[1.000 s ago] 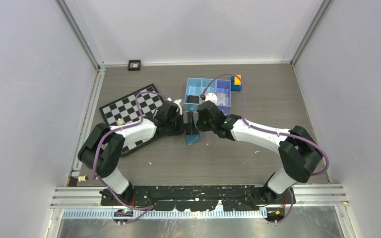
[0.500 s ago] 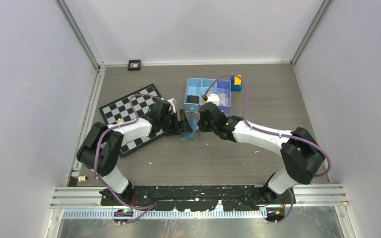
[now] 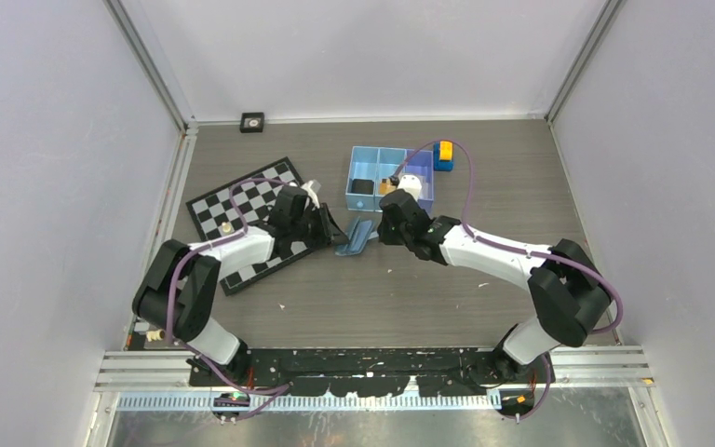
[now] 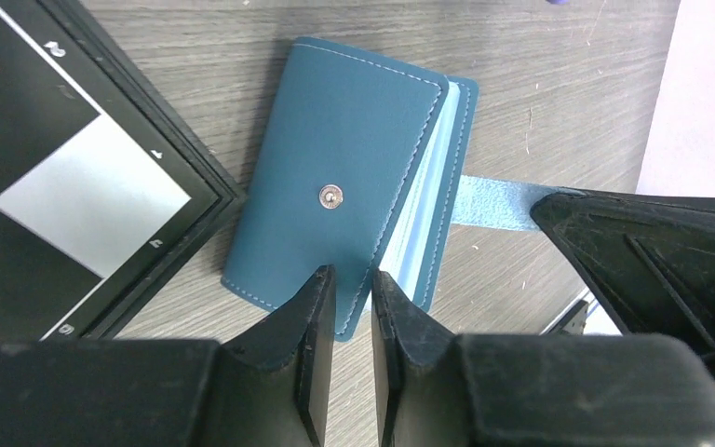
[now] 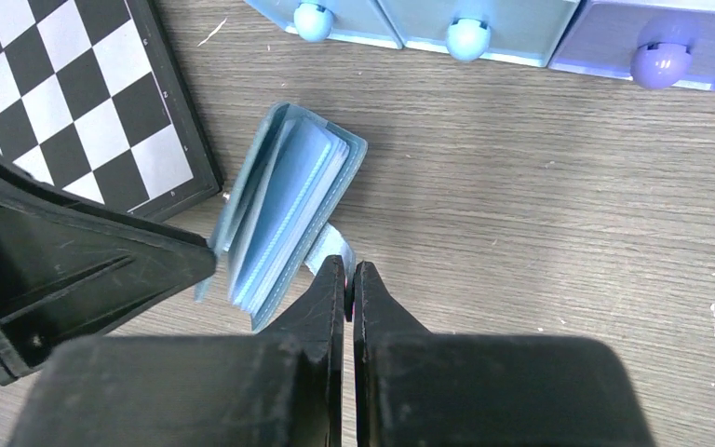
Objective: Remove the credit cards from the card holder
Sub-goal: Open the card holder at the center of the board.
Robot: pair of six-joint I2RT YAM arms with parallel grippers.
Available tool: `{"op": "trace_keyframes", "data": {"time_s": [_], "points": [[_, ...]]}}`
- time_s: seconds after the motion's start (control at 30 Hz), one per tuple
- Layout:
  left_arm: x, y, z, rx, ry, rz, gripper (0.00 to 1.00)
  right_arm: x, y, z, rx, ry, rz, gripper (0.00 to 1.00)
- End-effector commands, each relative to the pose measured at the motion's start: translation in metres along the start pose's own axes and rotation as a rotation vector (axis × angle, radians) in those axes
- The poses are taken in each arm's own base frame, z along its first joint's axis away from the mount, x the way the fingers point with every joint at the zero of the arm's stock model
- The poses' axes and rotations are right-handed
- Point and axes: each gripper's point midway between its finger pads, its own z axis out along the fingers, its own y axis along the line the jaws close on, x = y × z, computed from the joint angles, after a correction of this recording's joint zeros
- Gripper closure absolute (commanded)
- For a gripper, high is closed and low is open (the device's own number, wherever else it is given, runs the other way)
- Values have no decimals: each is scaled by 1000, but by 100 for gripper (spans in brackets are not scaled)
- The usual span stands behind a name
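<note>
Barely begun, with the card holder half-open just beside the chessboard corner, its strap clamped in the shut right gripper, its front cover's edge just in front of the near-closed left gripper, no credit cards seen out yet.

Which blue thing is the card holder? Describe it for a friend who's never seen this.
Find the checkerboard on the left of the table; off its right edge, just short of the three-compartment blue tray, lies the card holder. It is a flat, dark teal folding wallet with a round metal snap on its cover, unlike the paler, boxy tray.
</note>
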Motion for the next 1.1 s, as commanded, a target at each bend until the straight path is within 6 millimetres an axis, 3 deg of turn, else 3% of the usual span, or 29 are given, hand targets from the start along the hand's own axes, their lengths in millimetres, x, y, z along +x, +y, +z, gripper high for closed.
{"op": "trace_keyframes", "data": {"time_s": [0.0, 0.27, 0.5, 0.6, 0.77, 0.83, 0.97, 1.07], "points": [[-10, 20, -9, -83, -68, -4, 79, -29, -2, -13, -16, -87, 73, 100], [-22, 24, -24, -129, -148, 30, 66, -32, -3, -15, -42, -87, 98, 100], [-36, 1, -58, -121, -304, 147, 25, -28, 3, -13, -69, -67, 86, 99], [-43, 2, -72, -169, -340, 139, 1, -29, 2, -11, -70, -79, 88, 99], [-72, 4, -99, -303, -417, -59, 0, -24, 8, -4, -71, -47, 117, 100], [-72, -9, -88, -203, -370, -37, 1, -22, 10, 0, -63, -20, 110, 100], [-36, -12, -52, -121, -190, 43, 12, -14, 9, 6, -90, -32, 119, 99], [-10, -19, -32, -133, -104, 169, 9, -15, 11, 1, -108, -30, 98, 100]]}}
